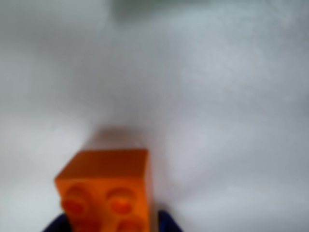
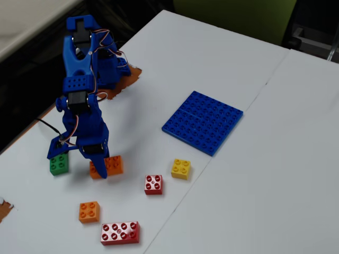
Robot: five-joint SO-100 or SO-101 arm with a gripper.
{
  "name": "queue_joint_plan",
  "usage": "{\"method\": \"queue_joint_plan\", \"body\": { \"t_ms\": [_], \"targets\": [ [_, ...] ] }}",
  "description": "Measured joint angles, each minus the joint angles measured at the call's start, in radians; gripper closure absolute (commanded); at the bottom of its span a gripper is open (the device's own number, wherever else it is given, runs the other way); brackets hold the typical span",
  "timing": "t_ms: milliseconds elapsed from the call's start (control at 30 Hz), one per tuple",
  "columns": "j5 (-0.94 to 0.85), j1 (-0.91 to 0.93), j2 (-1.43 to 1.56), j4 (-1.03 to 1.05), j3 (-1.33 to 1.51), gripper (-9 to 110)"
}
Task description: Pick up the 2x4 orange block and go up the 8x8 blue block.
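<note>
The 2x4 orange block lies on the white table at the left, partly hidden under my blue gripper. In the wrist view the block fills the bottom centre, with a blue finger at each side of it; my gripper is closing on it. The block still rests on the table. The 8x8 blue block lies flat to the right and farther back, well apart from the gripper, and is out of the wrist view.
A green brick sits just left of the gripper. A small square orange brick, a red oblong brick, a red square brick and a yellow square brick lie nearer the front. The arm's base stands at the back left.
</note>
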Motion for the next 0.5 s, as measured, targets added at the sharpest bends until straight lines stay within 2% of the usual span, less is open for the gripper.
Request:
{"method": "queue_joint_plan", "body": {
  "t_ms": [500],
  "targets": [
    [0.000, 0.000, -0.009, -0.021, 0.000, 101]
  ]
}}
